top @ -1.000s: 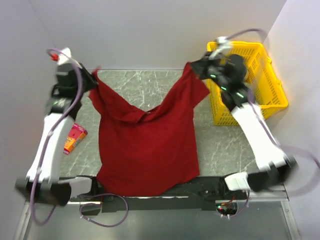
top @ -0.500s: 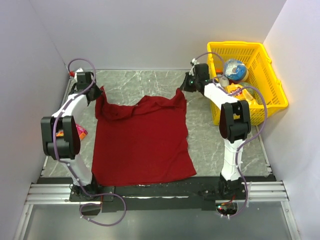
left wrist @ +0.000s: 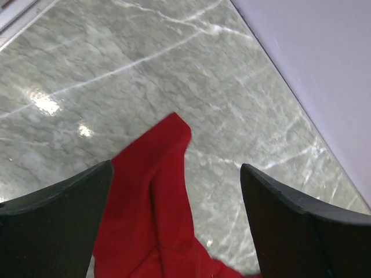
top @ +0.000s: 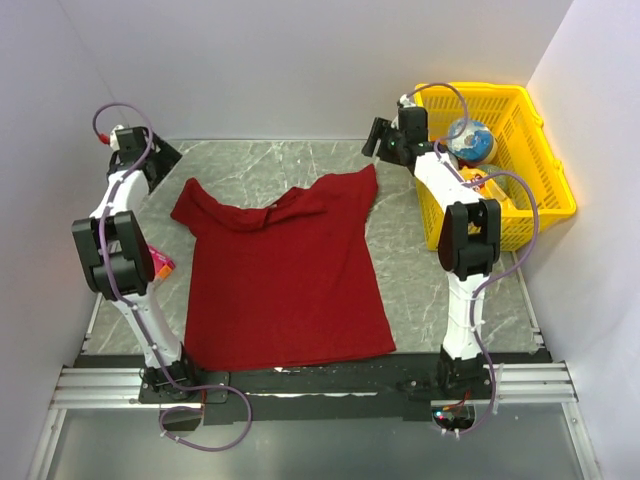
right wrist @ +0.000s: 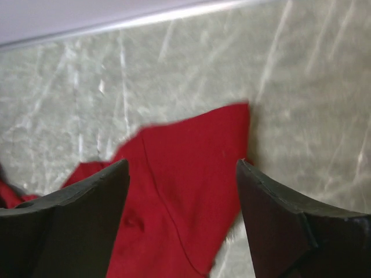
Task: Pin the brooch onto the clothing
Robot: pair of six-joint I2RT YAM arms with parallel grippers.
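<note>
The clothing (top: 285,275), a dark-red T-shirt, lies spread on the marble table with its neck toward the back wall. My left gripper (top: 163,153) hangs open just beyond the shirt's left sleeve. In the left wrist view that sleeve (left wrist: 153,220) lies on the table below the spread jaws of the gripper (left wrist: 177,168), touching neither one. My right gripper (top: 374,140) is open above the right sleeve corner. In the right wrist view the sleeve (right wrist: 185,197) lies loose under that gripper (right wrist: 182,165). The brooch is out of view.
A yellow basket (top: 545,170) with a bluish ball (top: 470,140) and other items stands at the back right, beside the right arm. An orange-and-pink packet (top: 162,265) peeks out behind the left arm at the table's left edge. Walls close in the back and both sides.
Both grippers were shut on the shirt's shoulders, holding it up. They have opened and let go, and the shirt now lies flat. Both grippers have come down toward the table.
</note>
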